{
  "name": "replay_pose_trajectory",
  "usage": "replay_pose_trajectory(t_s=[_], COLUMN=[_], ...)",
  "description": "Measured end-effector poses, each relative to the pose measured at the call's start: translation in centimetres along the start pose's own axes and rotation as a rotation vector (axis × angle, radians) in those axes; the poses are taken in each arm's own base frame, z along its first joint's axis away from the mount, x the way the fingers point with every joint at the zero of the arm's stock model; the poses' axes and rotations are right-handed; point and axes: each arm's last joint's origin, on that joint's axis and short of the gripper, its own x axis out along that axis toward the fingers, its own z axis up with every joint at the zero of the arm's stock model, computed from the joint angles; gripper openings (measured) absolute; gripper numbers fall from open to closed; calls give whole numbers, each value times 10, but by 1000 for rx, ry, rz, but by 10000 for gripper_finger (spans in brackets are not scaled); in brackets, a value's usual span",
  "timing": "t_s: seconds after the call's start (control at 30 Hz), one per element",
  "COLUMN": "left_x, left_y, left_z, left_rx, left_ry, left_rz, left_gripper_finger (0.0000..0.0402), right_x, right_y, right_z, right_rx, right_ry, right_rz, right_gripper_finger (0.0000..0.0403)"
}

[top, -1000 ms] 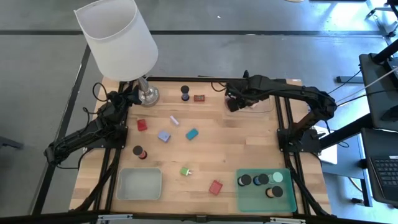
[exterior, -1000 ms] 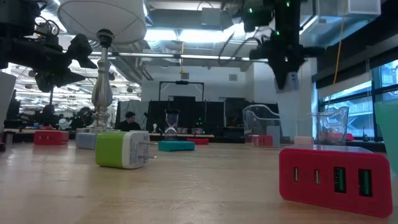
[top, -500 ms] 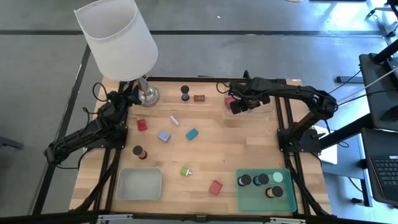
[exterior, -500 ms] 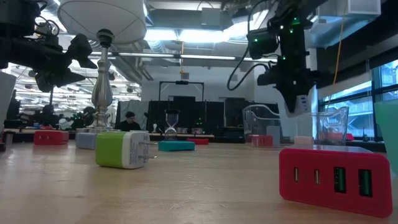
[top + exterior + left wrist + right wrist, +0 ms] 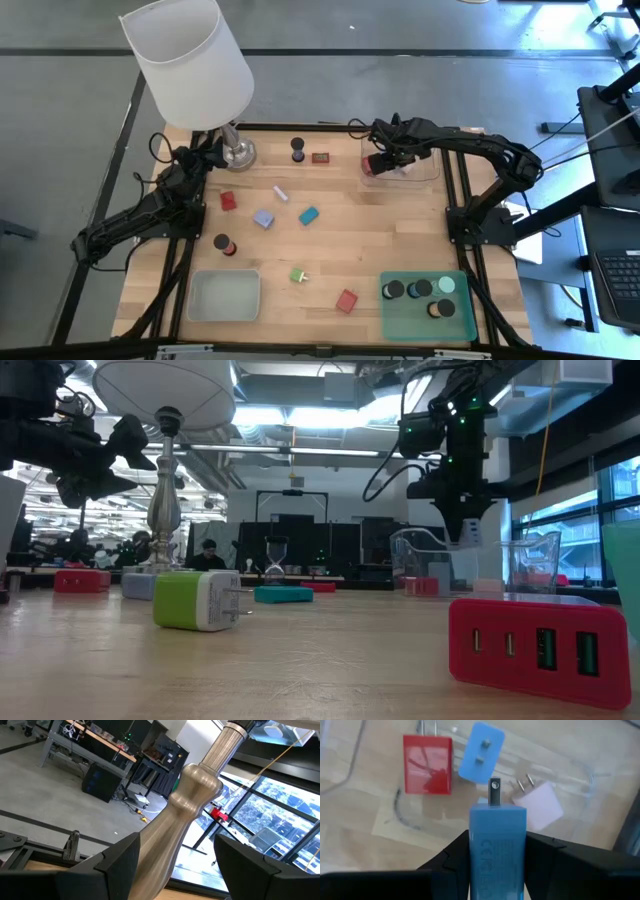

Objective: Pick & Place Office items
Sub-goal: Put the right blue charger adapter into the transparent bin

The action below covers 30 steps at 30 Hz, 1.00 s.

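Left end effector (image 5: pixel 207 156) parked spread wide at the worktop's (image 5: pixel 400 240) far left edge, straddling the lamp (image 5: pixel 190 800) stem without gripping. Loose office items scattered mid-worktop with open wood between: red block (image 5: pixel 229 201), lilac-blue block (image 5: pixel 264 218), teal block (image 5: pixel 308 215), green plug (image 5: pixel 298 275). Right end effector (image 5: pixel 377 165) clamped on a blue plug adapter (image 5: pixel 497 850), poised above the clear tray (image 5: pixel 425 170) near the far right edge.
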Motion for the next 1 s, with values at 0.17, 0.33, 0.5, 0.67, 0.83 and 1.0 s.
replay_pose_trajectory(t_s=[0.17, 0.33, 0.5, 0.67, 0.83, 1.0], left_x=[0, 0, 0, 0, 0, 0], left_y=[0, 0, 0, 0, 0, 0], left_z=[0, 0, 0, 0, 0, 0], left_rx=[0, 0, 0, 0, 0, 0], left_ry=[0, 0, 0, 0, 0, 0], left_rz=[0, 0, 0, 0, -1, -1], left_gripper_finger=[251, 251, 251, 251, 251, 251], right_x=[4, 17, 21, 24, 25, 27], right_y=[3, 3, 3, 4, 5, 7], right_z=[3, 0, 0, 0, 2, 3], right_rx=[0, -1, -5, -16, -6, -5], right_ry=[-38, -61, -73, -85, -109, -115], right_rz=[37, 56, 65, 74, 92, 93], right_gripper_finger=[128, 128, 128, 128, 137, 149])
